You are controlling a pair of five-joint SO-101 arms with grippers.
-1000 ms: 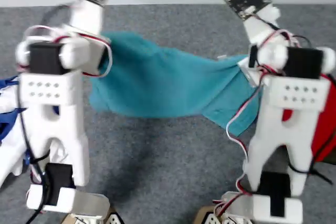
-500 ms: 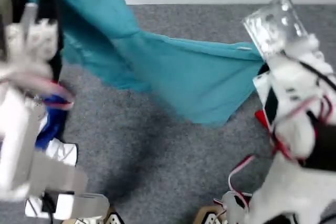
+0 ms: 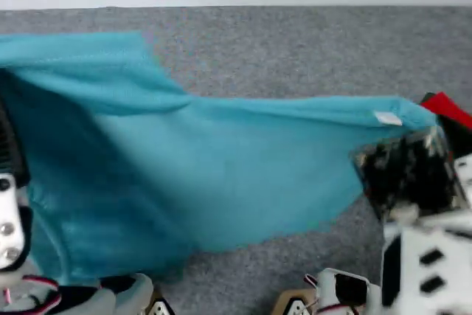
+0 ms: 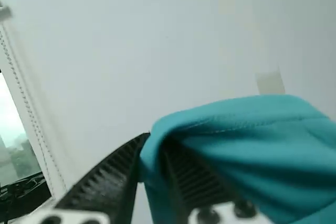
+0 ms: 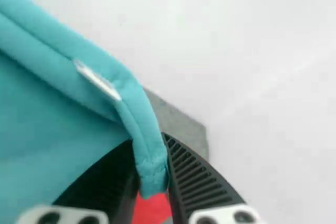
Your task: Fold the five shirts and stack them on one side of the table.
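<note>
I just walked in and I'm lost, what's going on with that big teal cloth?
Two robot arms hold a teal shirt stretched between them, up off the grey table. The left gripper is shut on one edge, the right gripper on the edge near the white tag. The shirt is spread out, not yet folded. A red shirt sits by the right arm.

1. The place looks like a robotics lab or test room.
2. A table (image 3: 295,49) covered in grey felt-like matting is the work surface.
3. A white plastic robot arm (image 3: 428,271) and loose red-and-white wires (image 3: 29,283) sit at its near edge.
4. A plain white wall (image 4: 157,51) rises behind, beside a window (image 4: 13,150) with a beaded blind cord (image 4: 23,103).
</note>
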